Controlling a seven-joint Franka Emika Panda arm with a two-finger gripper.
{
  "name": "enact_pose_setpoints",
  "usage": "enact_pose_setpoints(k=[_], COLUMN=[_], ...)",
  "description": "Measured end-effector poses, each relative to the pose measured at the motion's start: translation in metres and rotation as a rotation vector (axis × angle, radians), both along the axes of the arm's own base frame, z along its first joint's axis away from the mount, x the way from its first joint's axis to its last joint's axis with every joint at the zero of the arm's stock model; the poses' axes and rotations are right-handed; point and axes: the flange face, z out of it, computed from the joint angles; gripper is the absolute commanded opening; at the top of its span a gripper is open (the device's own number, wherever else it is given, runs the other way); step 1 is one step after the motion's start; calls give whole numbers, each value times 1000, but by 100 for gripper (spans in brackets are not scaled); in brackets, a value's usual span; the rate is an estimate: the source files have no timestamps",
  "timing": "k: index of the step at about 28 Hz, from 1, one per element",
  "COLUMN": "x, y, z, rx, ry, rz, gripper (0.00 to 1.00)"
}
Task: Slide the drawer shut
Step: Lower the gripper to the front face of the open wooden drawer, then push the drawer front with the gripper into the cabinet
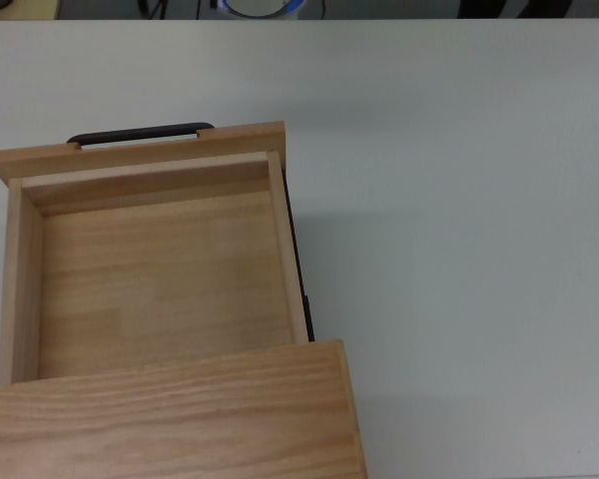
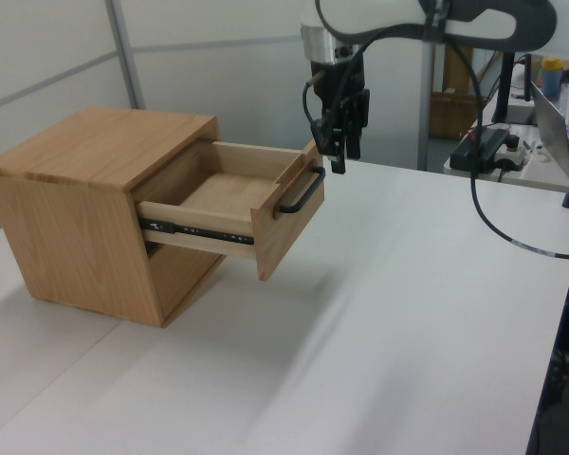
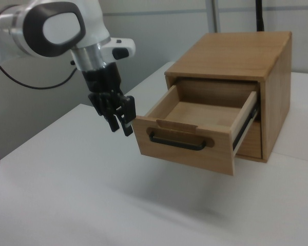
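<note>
The drawer (image 3: 195,134) is light, honey-coloured wood with a faint straight grain — its handle (image 3: 177,141) black. The cabinet (image 2: 85,204) matches, its grain bolder. The table (image 2: 408,313) is plain white; the gripper (image 3: 121,124) black, under a white-and-grey arm (image 3: 51,25).

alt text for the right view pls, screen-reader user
A light wood drawer with a black bar handle stands pulled out of a wooden cabinet on a white table. The robot's gripper hangs just off the right view's left of the drawer front.

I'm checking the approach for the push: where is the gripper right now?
In the right view the gripper hangs at the drawer's left front corner, beside the handle, above the white table.
</note>
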Motion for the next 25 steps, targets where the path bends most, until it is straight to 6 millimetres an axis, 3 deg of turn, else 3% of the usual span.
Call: enact_pose_setpoints(k=[11, 18, 25], x=[31, 61, 77], y=[-7, -7, -7], z=[-58, -78, -99], rx=[4, 8, 11], ry=[91, 2, -10], rz=[-7, 4, 8], gripper=[0, 0, 0])
